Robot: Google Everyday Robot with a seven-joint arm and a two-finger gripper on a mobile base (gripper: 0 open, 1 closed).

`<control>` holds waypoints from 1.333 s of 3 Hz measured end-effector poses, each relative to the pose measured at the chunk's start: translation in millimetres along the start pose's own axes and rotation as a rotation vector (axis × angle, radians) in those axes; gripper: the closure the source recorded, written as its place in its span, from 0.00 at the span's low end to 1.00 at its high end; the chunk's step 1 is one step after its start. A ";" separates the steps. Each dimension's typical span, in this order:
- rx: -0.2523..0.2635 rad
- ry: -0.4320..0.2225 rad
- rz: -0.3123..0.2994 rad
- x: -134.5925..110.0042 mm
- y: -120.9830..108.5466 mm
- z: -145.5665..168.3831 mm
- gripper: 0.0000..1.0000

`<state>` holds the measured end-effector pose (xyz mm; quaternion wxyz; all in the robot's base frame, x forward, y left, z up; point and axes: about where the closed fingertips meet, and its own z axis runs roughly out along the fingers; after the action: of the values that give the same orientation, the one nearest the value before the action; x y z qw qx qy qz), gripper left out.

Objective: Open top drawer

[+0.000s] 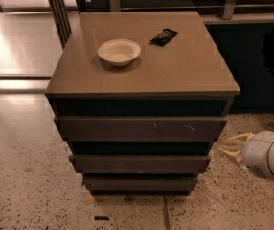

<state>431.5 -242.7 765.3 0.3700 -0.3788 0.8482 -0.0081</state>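
The top drawer [139, 129] is the widest of three dark grey-brown fronts under the cabinet top, with small pale scratches right of centre. It sits flush, closed. The narrower middle drawer [139, 164] and narrowest bottom drawer [139, 183] lie below it. My gripper [232, 146] comes in from the right edge on a white arm [268, 155], low beside the cabinet's right side, at about the height of the gap between top and middle drawers. Its pale fingers point left towards the cabinet.
On the tan cabinet top [185, 71] stand a cream bowl [119, 51] and a small black packet [164, 36]. A speckled floor [27, 186] surrounds the cabinet. Dark metal posts [58, 8] stand behind left, a dark panel behind right.
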 end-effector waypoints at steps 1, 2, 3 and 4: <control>-0.037 -0.034 -0.002 -3.2 -0.1 20.2 1.00; -0.067 -0.099 -0.013 -16.6 -9.3 59.5 1.00; -0.064 -0.161 -0.021 -33.3 -20.7 92.4 1.00; -0.034 -0.197 -0.010 -45.2 -35.4 117.1 1.00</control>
<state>548.2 -207.3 718.8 0.4449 -0.3884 0.8059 0.0417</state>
